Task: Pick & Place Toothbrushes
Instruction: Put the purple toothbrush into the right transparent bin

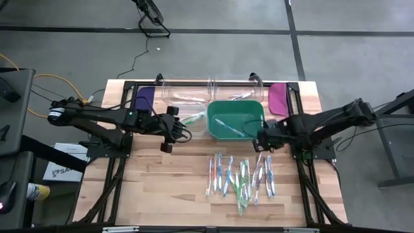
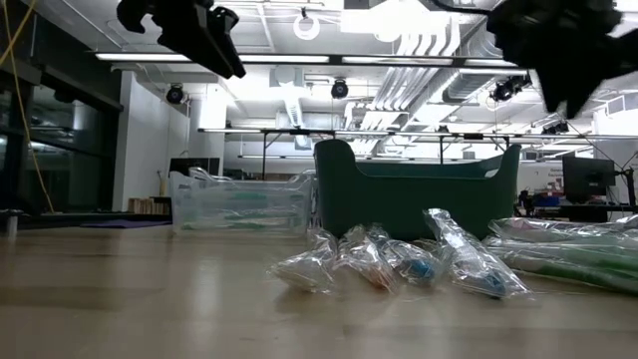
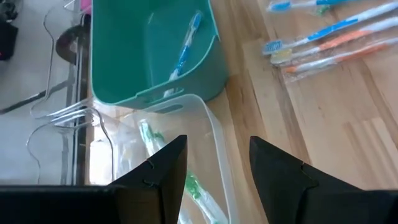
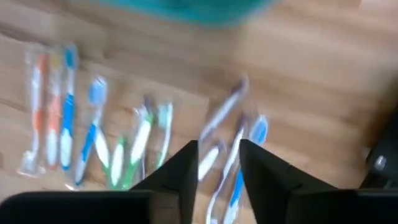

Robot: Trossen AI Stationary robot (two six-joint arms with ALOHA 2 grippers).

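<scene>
So from above, the toothbrushes [image 1: 240, 176] lie bunched on the table [image 1: 162, 188]; both this view and the left gripper [image 3: 217, 165] camera show a blue one inside the green bin [image 3: 118, 56]. Both grippers hang spread apart and empty, the right gripper [image 4: 219, 163] over the pile.

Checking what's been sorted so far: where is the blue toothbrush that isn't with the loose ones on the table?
In the high view, the blue toothbrush lies inside the green bin at table centre, behind the loose toothbrushes.
</scene>
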